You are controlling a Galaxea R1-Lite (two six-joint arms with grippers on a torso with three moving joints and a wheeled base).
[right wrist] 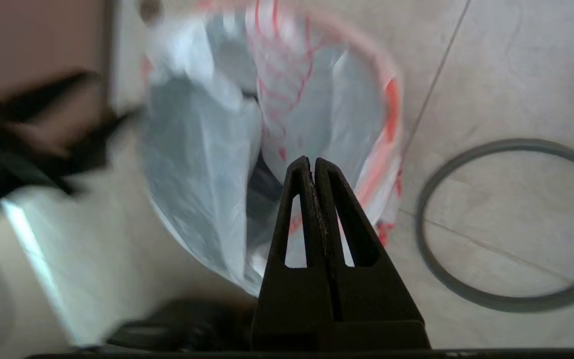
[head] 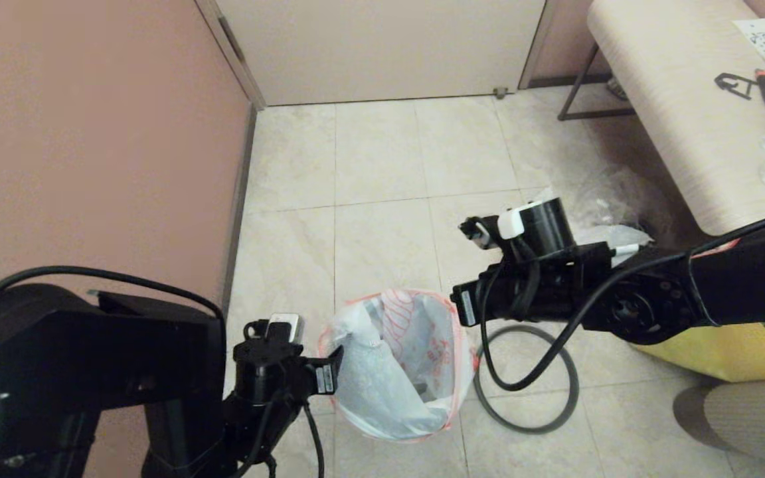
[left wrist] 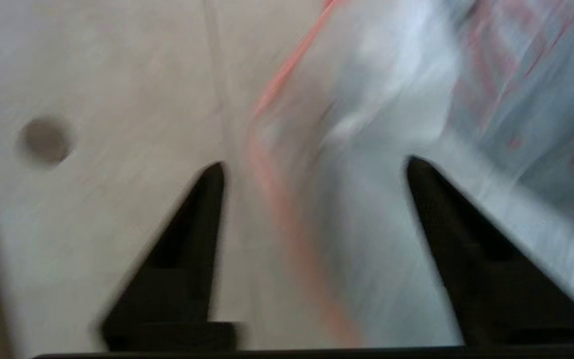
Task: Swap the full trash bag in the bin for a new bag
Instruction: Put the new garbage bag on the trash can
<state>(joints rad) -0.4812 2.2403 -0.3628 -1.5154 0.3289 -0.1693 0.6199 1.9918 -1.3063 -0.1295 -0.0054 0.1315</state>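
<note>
The new bag (head: 392, 362), white with red cartoon lines and a pink-orange edge, is spread over the bin, whose dark inside (head: 426, 392) shows through the opening. My left gripper (head: 337, 362) is at the bag's left rim, open, with the pink edge (left wrist: 287, 214) running between its fingers. My right gripper (right wrist: 312, 160) hovers over the bag's right rim, shut with nothing in it. The bin's grey ring (head: 534, 430) lies on the floor beside the bin. The full trash bag (head: 611, 199) lies behind my right arm, mostly hidden.
A yellow fabric tote (head: 741, 352) stands on the floor at the right under my right arm. A light wooden table (head: 675, 119) with small items fills the far right. A pink wall (head: 90, 133) runs along the left, and a door closes the far end.
</note>
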